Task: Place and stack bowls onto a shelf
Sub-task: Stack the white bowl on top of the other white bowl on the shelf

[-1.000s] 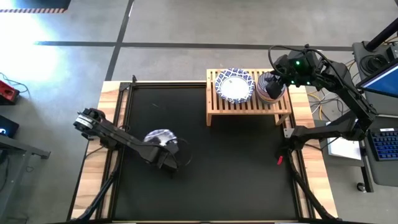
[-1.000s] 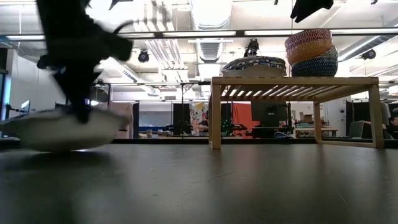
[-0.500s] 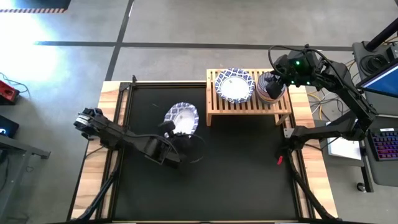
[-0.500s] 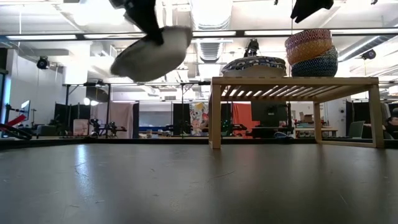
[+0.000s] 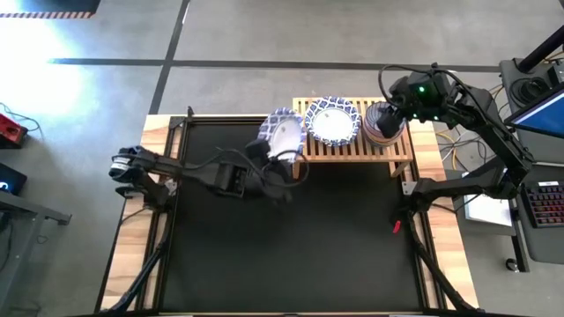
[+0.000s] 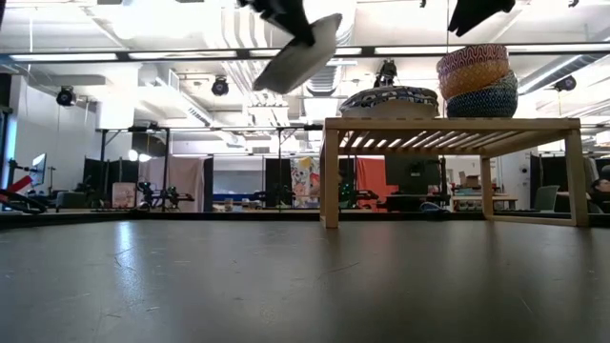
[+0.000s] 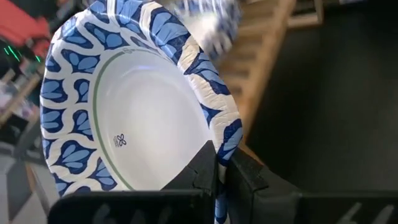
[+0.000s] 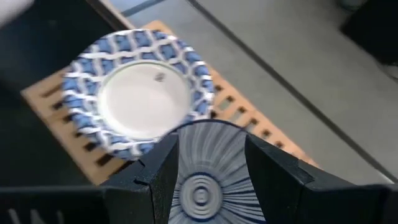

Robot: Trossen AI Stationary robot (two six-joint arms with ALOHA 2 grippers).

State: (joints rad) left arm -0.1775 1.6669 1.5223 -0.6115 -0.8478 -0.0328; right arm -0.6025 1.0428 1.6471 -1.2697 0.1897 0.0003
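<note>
My left gripper (image 5: 277, 158) is shut on a large white bowl with a blue-patterned rim (image 5: 284, 134), held high just left of the light-wood shelf (image 5: 352, 148); the bowl also shows in the low view (image 6: 300, 52). A like bowl (image 5: 332, 121) sits on the shelf's slats, with a stack of small patterned bowls (image 5: 383, 121) to its right. My right gripper (image 8: 208, 180) is open above the small stack (image 6: 477, 81), its fingers on either side of the top striped bowl (image 8: 202, 186) and clear of it. My left gripper pinches the bowl's rim (image 7: 225, 144) at the edge nearest the arm, one finger on the white inside and one on the outside. The fingers come from the table's left and near side. The bowl is lifted clear and tilted, its far edge higher.
The black mat (image 5: 291, 238) lies in front of the shelf. The shelf's left end (image 5: 300, 132) lies right beside the held bowl. Cables and a keyboard (image 5: 546, 202) lie off the table's right edge.
My left gripper has lifted the bowl from low over the mat's left part, carrying it up and toward the far right, up to the shelf's left end. The bowl has tipped from nearly level to tilted.
</note>
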